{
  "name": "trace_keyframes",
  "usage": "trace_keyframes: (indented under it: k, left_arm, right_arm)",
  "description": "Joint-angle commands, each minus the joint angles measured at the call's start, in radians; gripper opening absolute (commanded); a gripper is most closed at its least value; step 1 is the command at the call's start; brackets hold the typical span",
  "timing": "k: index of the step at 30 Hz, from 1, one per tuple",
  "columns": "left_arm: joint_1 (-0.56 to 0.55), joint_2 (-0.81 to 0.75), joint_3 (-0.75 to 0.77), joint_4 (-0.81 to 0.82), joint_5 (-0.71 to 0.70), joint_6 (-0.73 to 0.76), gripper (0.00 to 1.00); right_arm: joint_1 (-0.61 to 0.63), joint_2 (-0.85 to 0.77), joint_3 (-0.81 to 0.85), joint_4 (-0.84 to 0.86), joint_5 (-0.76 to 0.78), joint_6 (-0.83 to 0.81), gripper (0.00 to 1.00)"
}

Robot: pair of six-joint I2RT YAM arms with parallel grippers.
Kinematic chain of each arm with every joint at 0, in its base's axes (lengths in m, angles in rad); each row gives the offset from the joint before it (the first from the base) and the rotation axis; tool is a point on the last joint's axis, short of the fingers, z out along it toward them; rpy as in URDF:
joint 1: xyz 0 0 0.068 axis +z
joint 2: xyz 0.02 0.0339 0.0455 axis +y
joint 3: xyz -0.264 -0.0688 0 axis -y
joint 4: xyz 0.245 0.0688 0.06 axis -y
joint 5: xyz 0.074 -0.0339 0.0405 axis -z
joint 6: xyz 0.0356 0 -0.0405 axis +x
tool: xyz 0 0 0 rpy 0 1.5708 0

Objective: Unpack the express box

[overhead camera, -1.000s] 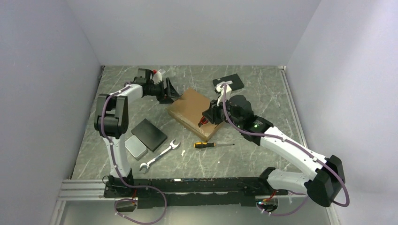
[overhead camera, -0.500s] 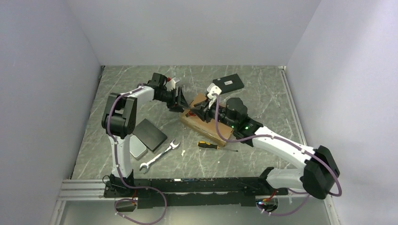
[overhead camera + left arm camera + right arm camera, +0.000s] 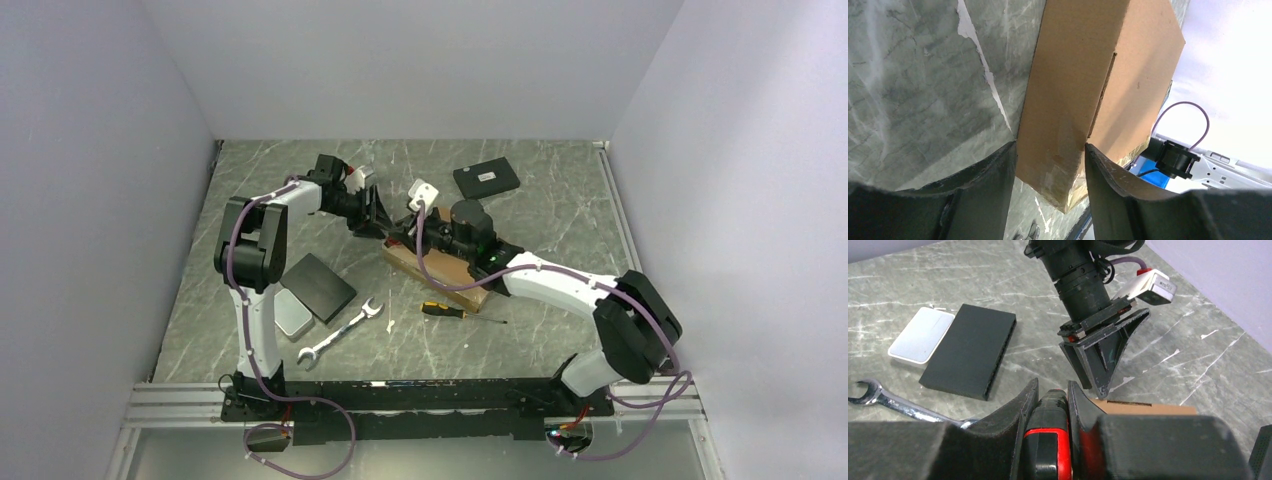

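Left gripper [image 3: 1049,146] straddles express box [image 3: 1108,65] end; right gripper [image 3: 1053,385] clamps red tool [image 3: 1048,440]

My left arm reaches far forward and low, left gripper [image 3: 1049,150] pinching a corner of the express box [image 3: 1108,60] between both fingers. My right arm stretches across toward it, right gripper [image 3: 1050,390] clamped around a red-and-black tool [image 3: 1048,440], close to my left fingertips.
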Motion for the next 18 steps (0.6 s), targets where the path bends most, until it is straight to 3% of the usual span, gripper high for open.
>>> trace_keyframes:
  k: [1, 18]
  left_arm:
    - [-0.003, 0.005, 0.024, 0.010, 0.006, -0.009, 0.55]
    - [-0.012, 0.017, 0.044, -0.039, -0.038, 0.014, 0.45]
  right_arm:
    - [-0.001, 0.020, 0.073, 0.110, -0.009, -0.012, 0.00]
    - [-0.001, 0.112, 0.103, 0.113, 0.021, -0.011, 0.00]
